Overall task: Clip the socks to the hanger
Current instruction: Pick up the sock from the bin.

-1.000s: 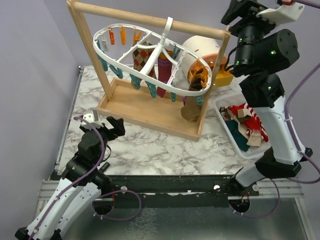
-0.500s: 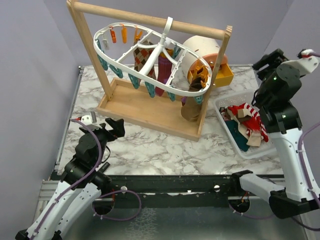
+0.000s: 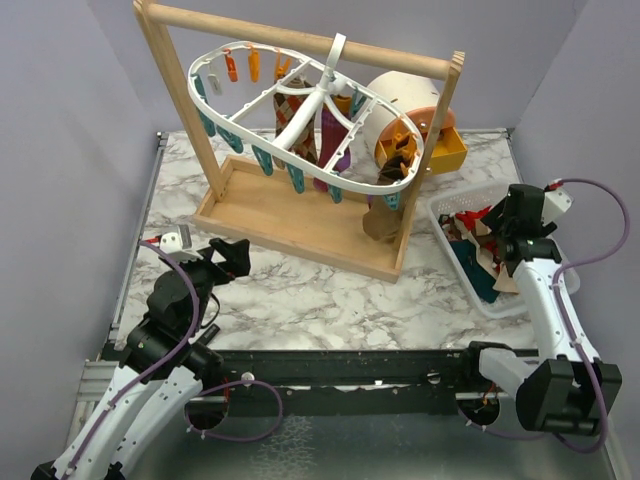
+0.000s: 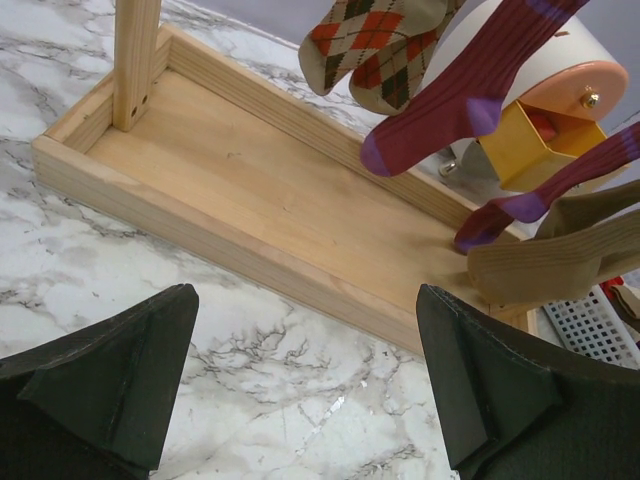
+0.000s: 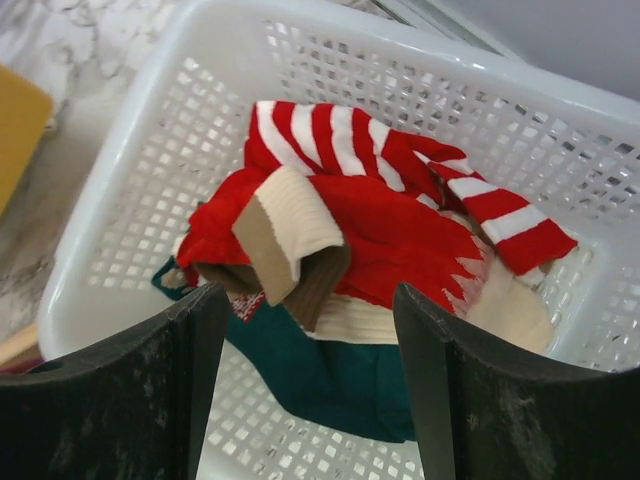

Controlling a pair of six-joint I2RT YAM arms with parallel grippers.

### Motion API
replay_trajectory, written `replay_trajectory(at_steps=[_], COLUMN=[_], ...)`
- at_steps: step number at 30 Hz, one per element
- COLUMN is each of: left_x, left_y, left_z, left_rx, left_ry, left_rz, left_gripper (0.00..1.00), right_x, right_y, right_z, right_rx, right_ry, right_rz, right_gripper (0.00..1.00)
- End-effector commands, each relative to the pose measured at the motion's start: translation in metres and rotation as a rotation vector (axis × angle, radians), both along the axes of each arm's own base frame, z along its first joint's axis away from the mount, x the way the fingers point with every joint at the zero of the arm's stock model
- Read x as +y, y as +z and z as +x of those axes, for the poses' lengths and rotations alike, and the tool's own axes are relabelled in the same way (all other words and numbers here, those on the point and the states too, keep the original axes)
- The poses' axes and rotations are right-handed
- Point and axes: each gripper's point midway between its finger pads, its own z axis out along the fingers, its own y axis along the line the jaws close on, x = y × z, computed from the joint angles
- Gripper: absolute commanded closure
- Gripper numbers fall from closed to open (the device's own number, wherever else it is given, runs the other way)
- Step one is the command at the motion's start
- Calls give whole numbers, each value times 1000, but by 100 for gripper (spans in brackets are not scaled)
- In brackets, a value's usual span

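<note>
Right gripper [image 5: 310,400], wrist view: fingers apart, nothing clamped between them, poised above the white basket [image 5: 120,210]. The loose socks lie in a heap directly beneath and just ahead of the gap: a red-and-white striped sock [image 5: 400,165] on top, a folded tan sock [image 5: 285,235] against it, a teal sock [image 5: 345,385] underneath, nearest the fingers. Whether a finger touches fabric cannot be told.

Top view: the basket stands at the table's [image 3: 300,290] right edge, beside the wooden rack [image 3: 290,215]; the hanger [image 3: 318,98] hangs tilted from the rack's bar.

Left gripper [image 4: 310,390]: fingers wide apart and empty, well above the marble, facing the rack's tray. Above the tray hang an argyle sock [image 4: 370,50], maroon socks [image 4: 470,90] and a brown sock [image 4: 550,265], well apart from this gripper.
</note>
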Motion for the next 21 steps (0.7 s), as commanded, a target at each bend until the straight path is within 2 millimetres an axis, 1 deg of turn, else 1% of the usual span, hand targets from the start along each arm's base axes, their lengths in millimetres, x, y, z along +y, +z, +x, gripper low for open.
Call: replay_trajectory(at_steps=[1, 5, 9, 10, 11, 13, 15, 16, 18, 20, 21], left_x=[-6, -6, -9, -9, -9, -9, -9, -9, -10, -10, -10], left_y=[-4, -2, -2, -2, -3, -3, -4, -5, -6, -6, -6], left_z=[-3, -4, -5, -5, -5, -4, -4, -4, -3, -3, -3], left_rx=[3, -13, -12, -11, -9, -6, -3, 0, 4, 7, 7], left_ry=[-40, -44, -53, -55, -56, -55, -54, -54, -54, -55, -55], left_rz=[-7, -15, -14, -13, -10, -8, -6, -5, -4, -2, -2], left_gripper=[1, 1, 1, 1, 1, 1, 1, 1, 1, 1, 1], right_x=[-7, -12, -12, -12, -11, -11, -11, -11, -12, -11, -11], right_y=[-24, -38, -57, -60, -62, -63, -61, -58, -49, -36, -30], right_z=[6, 13, 25, 27, 30, 31, 32, 31, 28, 25, 24], right_rx=[37, 78, 126, 133, 133, 134, 127, 120, 98, 76, 65], right_ry=[-42, -38, -11, -7, -2, 1, 2, 0, -7, -9, -10], right_rz=[85, 71, 84, 87, 88, 86, 85, 84, 82, 80, 82], right_gripper=[27, 28, 35, 39, 44, 58, 69, 73, 80, 89, 91])
